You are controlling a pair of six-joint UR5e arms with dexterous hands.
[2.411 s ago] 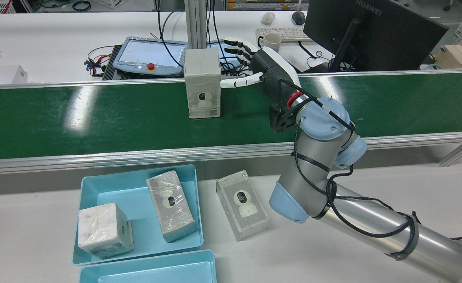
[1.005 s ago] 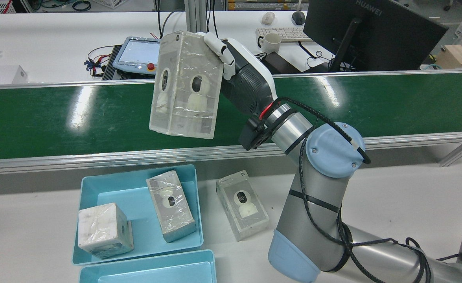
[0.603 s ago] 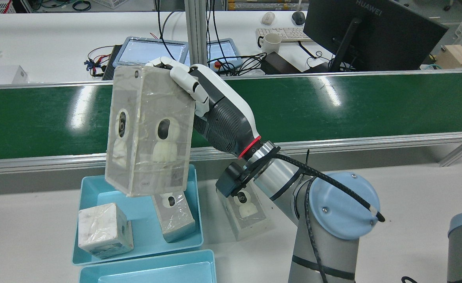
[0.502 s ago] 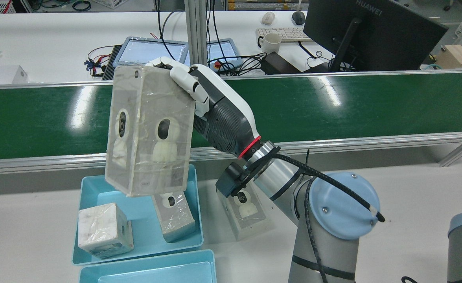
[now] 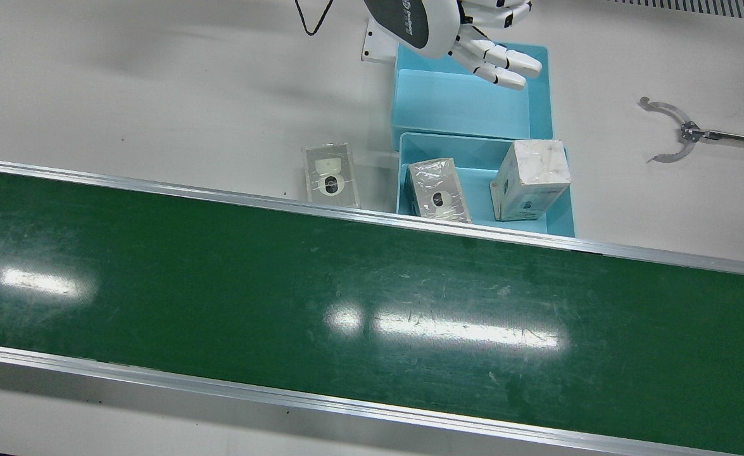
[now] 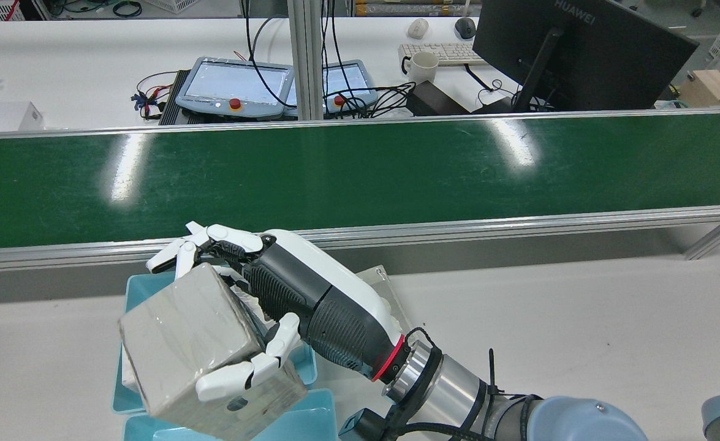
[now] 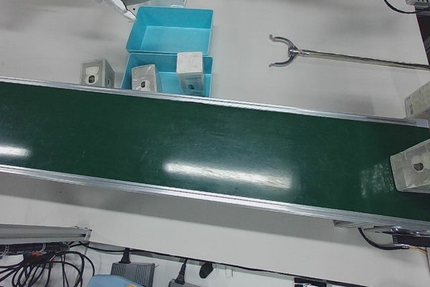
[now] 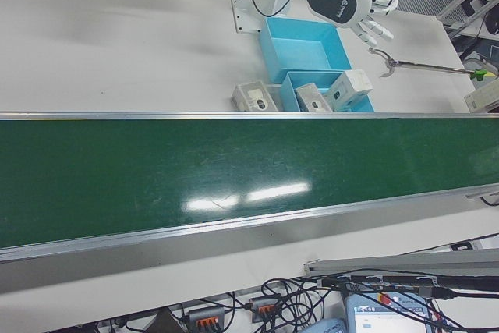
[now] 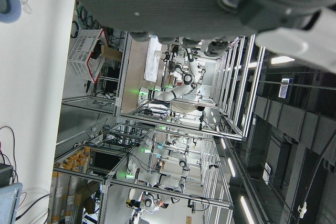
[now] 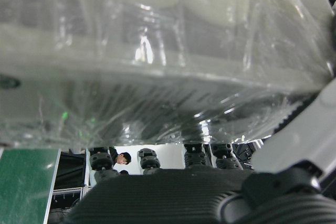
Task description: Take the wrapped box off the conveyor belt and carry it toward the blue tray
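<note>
In the rear view the right hand [image 6: 274,300] grips the wrapped box [image 6: 194,343], its fingers [image 6: 231,376] curled over the box's near face and others spread past the far top edge. The box hangs tilted in the air above the two blue trays, covering most of the farther tray and part of the nearer tray. The right hand view is filled by the box's crinkled clear wrap [image 10: 157,51] pressed close against the palm. In the front view the tray [image 5: 558,218] beside the conveyor holds two wrapped boxes: one lying flat [image 5: 438,197] and one standing on end [image 5: 530,179]. A third wrapped box [image 5: 330,175] lies on the white table [image 5: 156,95] just beside that tray, near the rail of the green conveyor belt [image 5: 283,297]. A reaching tool with a forked tip [image 5: 669,130] lies on the table well apart from the trays. The left hand view shows the hand's dark underside and the lab beyond, and that hand is wide open.
</note>
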